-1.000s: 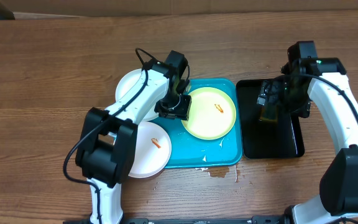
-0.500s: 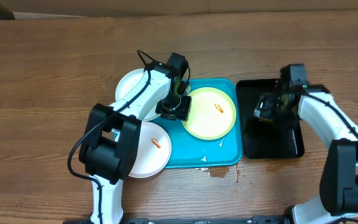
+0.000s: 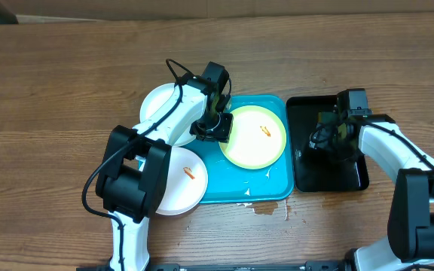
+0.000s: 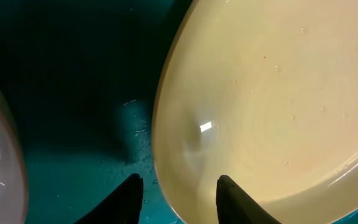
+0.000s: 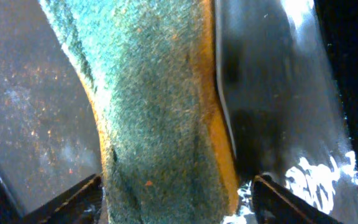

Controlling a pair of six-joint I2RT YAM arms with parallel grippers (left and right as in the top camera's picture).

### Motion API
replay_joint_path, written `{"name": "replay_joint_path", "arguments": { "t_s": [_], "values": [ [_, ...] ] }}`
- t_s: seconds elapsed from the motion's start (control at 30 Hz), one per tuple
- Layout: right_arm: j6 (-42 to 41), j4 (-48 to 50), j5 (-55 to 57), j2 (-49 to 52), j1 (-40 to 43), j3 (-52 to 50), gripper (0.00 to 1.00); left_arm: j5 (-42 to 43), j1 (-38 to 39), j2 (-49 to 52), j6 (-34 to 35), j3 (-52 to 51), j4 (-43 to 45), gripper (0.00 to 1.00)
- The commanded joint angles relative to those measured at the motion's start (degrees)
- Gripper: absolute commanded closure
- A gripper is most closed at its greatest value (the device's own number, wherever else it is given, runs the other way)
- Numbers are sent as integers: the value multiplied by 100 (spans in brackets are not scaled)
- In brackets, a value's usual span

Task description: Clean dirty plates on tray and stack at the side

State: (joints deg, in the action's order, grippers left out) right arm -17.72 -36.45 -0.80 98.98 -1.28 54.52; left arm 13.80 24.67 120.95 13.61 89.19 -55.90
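Observation:
A pale plate with a lime-green rim [image 3: 256, 137] and a small orange-red smear lies on the turquoise tray [image 3: 258, 190]. My left gripper [image 3: 215, 129] sits at the plate's left rim. In the left wrist view the jaws [image 4: 179, 186] straddle that rim [image 4: 166, 124], part open. One white plate [image 3: 157, 109] overlaps the tray's back left corner. Another white plate [image 3: 178, 184], with an orange smear, overlaps the tray's front left corner. My right gripper [image 3: 328, 137] is low over the black tray, open around a green and yellow sponge [image 5: 160, 112].
The black tray [image 3: 345, 177] stands right of the turquoise tray, and its floor looks wet [image 5: 303, 180]. Water drops lie on the turquoise tray's front part, and a small puddle [image 3: 266, 208] sits on the table before it. The wooden table extends all round.
My right gripper has come down and forward over the black tray with the sponge. My left gripper and the plates have not moved.

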Motion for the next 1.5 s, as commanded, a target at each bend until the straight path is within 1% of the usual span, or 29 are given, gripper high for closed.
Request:
{"name": "replay_joint_path", "arguments": {
  "t_s": [0.0, 0.1, 0.33, 0.4, 0.43, 0.47, 0.5, 0.53, 0.57, 0.6, 0.67, 0.77, 0.8, 0.83, 0.87, 0.97, 1.17, 1.4, 1.43, 1.47],
  "values": [
    [22, 28, 243, 22, -20, 122, 18, -74, 24, 50, 72, -22, 28, 59],
    [254, 170, 247, 22, -22, 190, 18, -79, 24, 50, 72, -22, 39, 59],
    [273, 367, 247, 28, -68, 44, 20, -92, 24, 50, 59, -22, 50, 59],
    [275, 498, 247, 59, -94, -46, 21, -92, 24, 50, 59, -22, 50, 59],
    [273, 540, 247, 83, -96, -66, 24, -92, 24, 50, 59, -22, 48, 59],
    [275, 551, 251, 105, -96, -70, 29, -92, 24, 50, 57, -22, 50, 59],
    [275, 551, 251, 118, -96, -70, 45, -94, 24, 50, 57, -22, 50, 59],
    [275, 551, 251, 118, -96, -70, 65, -92, 24, 50, 57, -22, 50, 59],
    [275, 551, 251, 118, -96, -70, 78, -92, 24, 50, 57, -22, 48, 59],
    [275, 549, 251, 118, -96, -68, 88, -94, 24, 50, 57, -22, 48, 59],
    [280, 501, 293, 116, -94, -61, 96, -94, 24, 50, 57, -22, 46, 59],
    [293, 225, 289, 109, -61, 111, 96, -92, 24, 50, 57, -22, 46, 59],
    [295, 72, 291, 109, -57, 258, 63, -92, 24, 50, 57, -22, 46, 58],
    [295, -28, 291, 109, -57, 378, 25, -92, 24, 50, 57, -22, 46, 58],
    [302, -94, 291, 109, -59, 490, 14, -92, 24, 50, 57, -22, 48, 58],
    [492, -111, 313, 111, -59, 704, 14, -92, 24, 50, 57, -22, 46, 58],
    [597, 391, 463, 179, -59, 564, 13, -92, 24, 50, 57, -22, 46, 56],
    [595, 717, 461, 608, -63, 505, 14, -90, 24, 50, 57, -22, 44, 56],
    [597, 752, 461, 645, -63, 505, 25, -92, 24, 50, 59, -22, 44, 55],
    [595, 782, 461, 654, -63, 505, 51, -92, 24, 50, 57, -22, 44, 56]
  ]
}}
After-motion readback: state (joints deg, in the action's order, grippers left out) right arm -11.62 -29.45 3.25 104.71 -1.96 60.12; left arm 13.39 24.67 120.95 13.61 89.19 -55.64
